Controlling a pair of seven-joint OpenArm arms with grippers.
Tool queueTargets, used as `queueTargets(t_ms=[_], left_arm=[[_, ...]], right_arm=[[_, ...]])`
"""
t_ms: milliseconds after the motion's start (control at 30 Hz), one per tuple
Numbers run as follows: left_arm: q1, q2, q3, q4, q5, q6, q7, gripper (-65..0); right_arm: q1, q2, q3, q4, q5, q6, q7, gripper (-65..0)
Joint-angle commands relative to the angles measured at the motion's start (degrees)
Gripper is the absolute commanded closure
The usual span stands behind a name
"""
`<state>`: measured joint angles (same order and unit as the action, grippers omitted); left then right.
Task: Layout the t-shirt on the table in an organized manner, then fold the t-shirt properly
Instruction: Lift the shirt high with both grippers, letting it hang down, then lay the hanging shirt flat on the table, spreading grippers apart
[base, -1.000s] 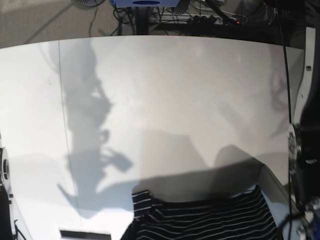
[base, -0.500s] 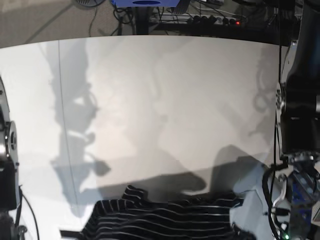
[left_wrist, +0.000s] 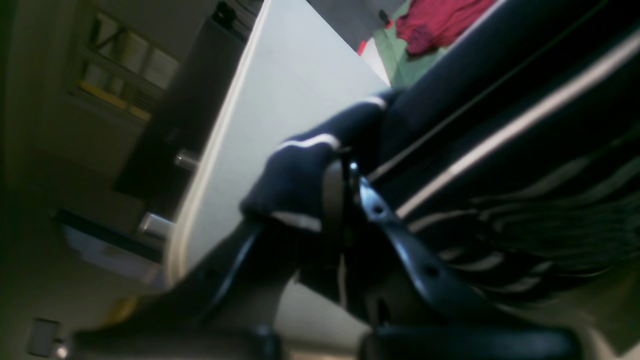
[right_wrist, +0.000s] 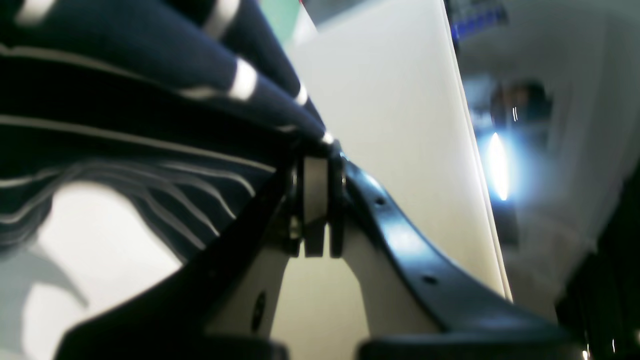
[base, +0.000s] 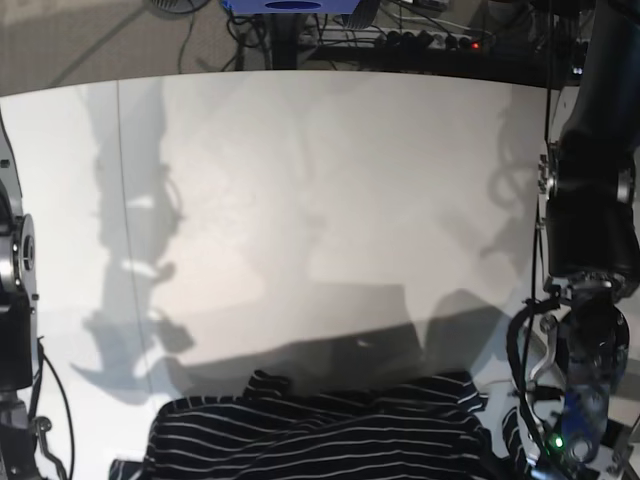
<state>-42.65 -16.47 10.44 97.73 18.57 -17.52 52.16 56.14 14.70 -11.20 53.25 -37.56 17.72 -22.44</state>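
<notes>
The navy white-striped t-shirt (base: 320, 440) hangs bunched along the near edge of the white table (base: 330, 200), spread from left to right. My left gripper (left_wrist: 345, 192) is shut on a fold of the t-shirt (left_wrist: 500, 125), with the table (left_wrist: 290, 90) beyond it. My right gripper (right_wrist: 316, 170) is shut on an edge of the t-shirt (right_wrist: 125, 100), held above the table (right_wrist: 390, 100). In the base view both sets of fingertips are hidden; only the left arm (base: 590, 300) and the right arm (base: 15, 300) show.
A thin dark seam (base: 125, 230) runs down the table's left part. Cables and a power strip (base: 420, 35) lie on the floor past the far edge, by a blue stand (base: 290, 8). A red cloth (left_wrist: 435, 22) lies on the floor.
Both arms have come further into the base view at the sides. The shirt has been pulled wider, its left end moving left, and more of it shows at the near edge.
</notes>
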Motion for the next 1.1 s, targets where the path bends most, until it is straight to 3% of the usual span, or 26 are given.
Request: queueTargets(t_ms=[0,167,433,700,1000,1067], left_arm=[[0.5,-0.72,-0.37,1.65,1.7,1.03,2.12,0.0],[14.21,-1.07,-0.72,8.77,1.87,1.03,2.83,0.0],[36.9,-0.81,-0.63,13.52,2.05,1.03,2.92,0.0],[51.31,-0.63,-0.37,13.52,2.14,1.03,2.74,0.0],[57.64,-0.63,-0.11,13.61,2.14,1.03,2.74,0.0],[57.64,-0.81,1.39,13.61,2.22,1.03,3.09,0.0]], right_arm=[[0.52,1.08,0.61,0.68,-0.99,-1.41,-1.96,0.0],[-10.73,4.42,0.7,6.13,-0.99,-1.41,-5.39,0.0],[-30.34,7.5,1.4,18.79,-0.64,-1.41,-17.26,0.0],[-42.56,4.6,16.87,18.35,-0.55,-1.41,-13.83,0.0],[-46.07,4.51,20.48,11.84,-0.55,-1.41,-13.74,-0.5],[-46.07,4.33,20.48,11.4,-0.55,-1.41,-13.92,-4.7]])
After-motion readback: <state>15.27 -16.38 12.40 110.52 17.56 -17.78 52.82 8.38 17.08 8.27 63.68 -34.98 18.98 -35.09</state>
